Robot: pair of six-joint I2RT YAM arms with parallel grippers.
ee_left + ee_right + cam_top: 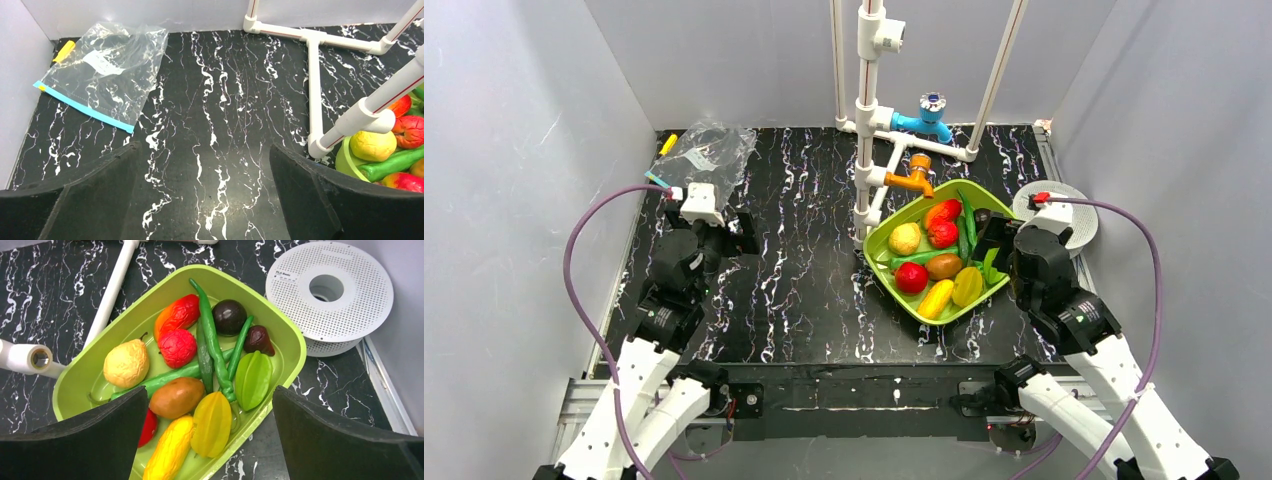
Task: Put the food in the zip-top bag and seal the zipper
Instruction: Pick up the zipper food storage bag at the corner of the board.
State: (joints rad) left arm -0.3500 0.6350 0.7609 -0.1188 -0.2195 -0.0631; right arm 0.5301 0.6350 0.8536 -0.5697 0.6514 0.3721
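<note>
The food (936,265) lies in a lime-green tray (287,337) right of centre: a yellow pear (126,362), a red fruit (177,347), a brown one (176,397), a yellow starfruit (212,432), a green starfruit (253,379) and long green peppers (212,340). My right gripper (210,390) hangs open above the tray's near right side, holding nothing. The zip-top bag (107,70) lies flat at the far left, its light-blue zipper (82,106) along the near edge. My left gripper (204,147) is open over bare table, short of the bag.
A white pipe frame (864,150) with a blue tap (929,115) and an orange tap (911,180) stands at the back, one leg touching the tray's left side. A white perforated spool (330,290) sits to the right of the tray. A small yellow piece (65,51) lies beside the bag. Walls enclose three sides.
</note>
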